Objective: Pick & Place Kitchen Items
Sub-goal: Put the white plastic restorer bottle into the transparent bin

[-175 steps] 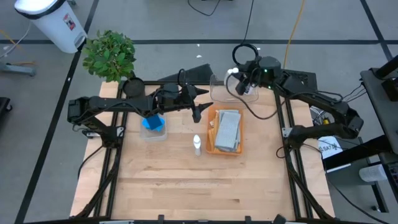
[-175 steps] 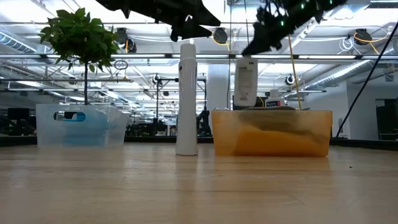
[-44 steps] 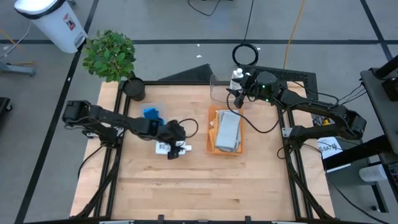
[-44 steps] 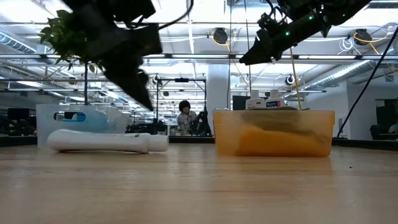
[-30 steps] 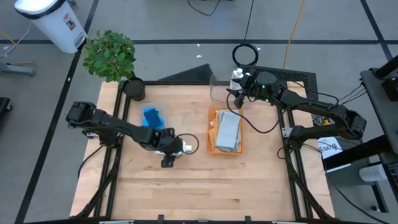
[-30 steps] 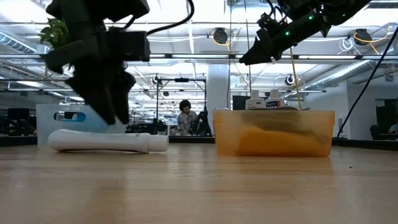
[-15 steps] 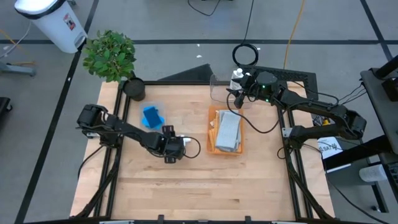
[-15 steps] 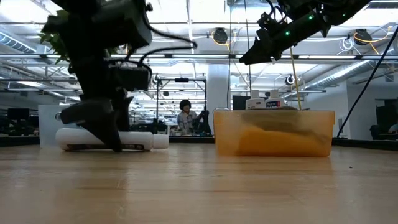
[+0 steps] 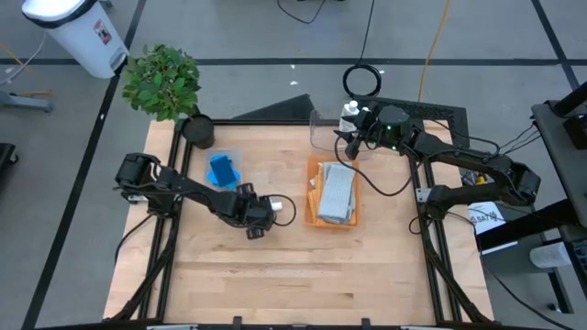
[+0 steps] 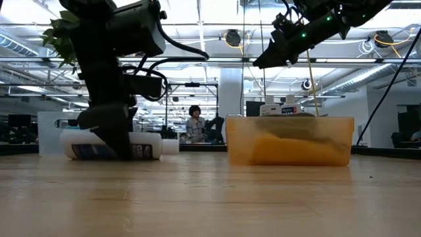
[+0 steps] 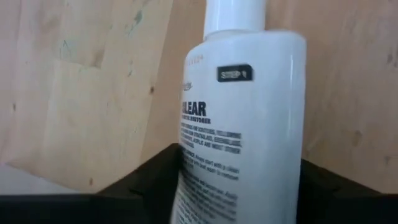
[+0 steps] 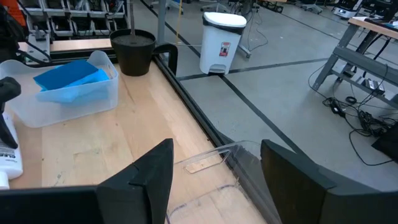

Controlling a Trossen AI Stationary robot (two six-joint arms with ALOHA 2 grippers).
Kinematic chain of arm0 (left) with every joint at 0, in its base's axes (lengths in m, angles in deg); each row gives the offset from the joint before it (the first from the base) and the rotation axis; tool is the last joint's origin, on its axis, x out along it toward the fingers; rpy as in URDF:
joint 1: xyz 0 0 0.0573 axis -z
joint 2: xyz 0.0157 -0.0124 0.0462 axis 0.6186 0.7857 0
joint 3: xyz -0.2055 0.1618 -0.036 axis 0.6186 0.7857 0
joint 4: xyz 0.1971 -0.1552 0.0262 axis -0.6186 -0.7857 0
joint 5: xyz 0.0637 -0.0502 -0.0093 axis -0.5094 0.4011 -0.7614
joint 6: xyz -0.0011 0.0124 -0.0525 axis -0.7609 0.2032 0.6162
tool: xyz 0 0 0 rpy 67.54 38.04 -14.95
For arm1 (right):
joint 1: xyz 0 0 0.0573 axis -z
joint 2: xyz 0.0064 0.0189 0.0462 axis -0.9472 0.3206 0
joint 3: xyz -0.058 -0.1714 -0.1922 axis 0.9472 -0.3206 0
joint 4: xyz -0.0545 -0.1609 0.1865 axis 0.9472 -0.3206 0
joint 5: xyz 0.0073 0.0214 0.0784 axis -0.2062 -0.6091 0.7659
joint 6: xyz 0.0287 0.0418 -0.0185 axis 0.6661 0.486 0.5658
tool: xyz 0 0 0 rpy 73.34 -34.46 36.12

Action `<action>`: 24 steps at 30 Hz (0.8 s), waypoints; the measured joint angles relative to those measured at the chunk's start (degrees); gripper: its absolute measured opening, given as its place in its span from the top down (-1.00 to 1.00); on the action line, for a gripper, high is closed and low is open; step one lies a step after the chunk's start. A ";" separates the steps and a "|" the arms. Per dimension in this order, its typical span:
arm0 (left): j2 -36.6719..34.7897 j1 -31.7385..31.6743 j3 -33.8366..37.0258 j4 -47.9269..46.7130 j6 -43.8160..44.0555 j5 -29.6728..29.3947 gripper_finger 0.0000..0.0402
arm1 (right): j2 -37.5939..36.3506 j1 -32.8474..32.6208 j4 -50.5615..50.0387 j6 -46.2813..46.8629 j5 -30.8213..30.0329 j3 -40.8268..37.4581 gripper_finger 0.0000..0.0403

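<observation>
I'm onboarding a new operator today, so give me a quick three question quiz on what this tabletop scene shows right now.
1. True or false: the white bottle stands upright on the table.
2. Which gripper is down at the bottle? A) left gripper B) right gripper
3. Fill in: the blue sponges lie in a clear ____.

Key: 1 false, it lies on its side. 2 A; the fingers flank it. 3 bin.

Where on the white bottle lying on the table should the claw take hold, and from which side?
Grip the white bottle across its flat-sided labelled body, coming from straight above. It lies on its side on the table, so the cap end is narrower. The left claw already straddles the body there.
</observation>
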 joint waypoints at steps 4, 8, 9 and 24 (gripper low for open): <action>-0.53 -0.09 -0.13 0.41 -0.24 0.04 0.24 | 0.00 0.00 0.01 -0.01 0.01 0.00 -0.03; -0.98 -0.31 -1.82 0.60 -3.75 2.48 0.53 | 0.00 0.00 0.00 -0.02 0.02 0.00 -0.03; -1.16 -0.33 -2.58 0.57 -4.99 2.82 0.53 | 0.00 0.00 0.04 -0.02 0.02 0.00 -0.03; -10.56 -5.57 -7.64 33.45 -23.62 0.89 0.49 | -1.62 -0.33 1.15 2.04 4.83 0.01 -0.04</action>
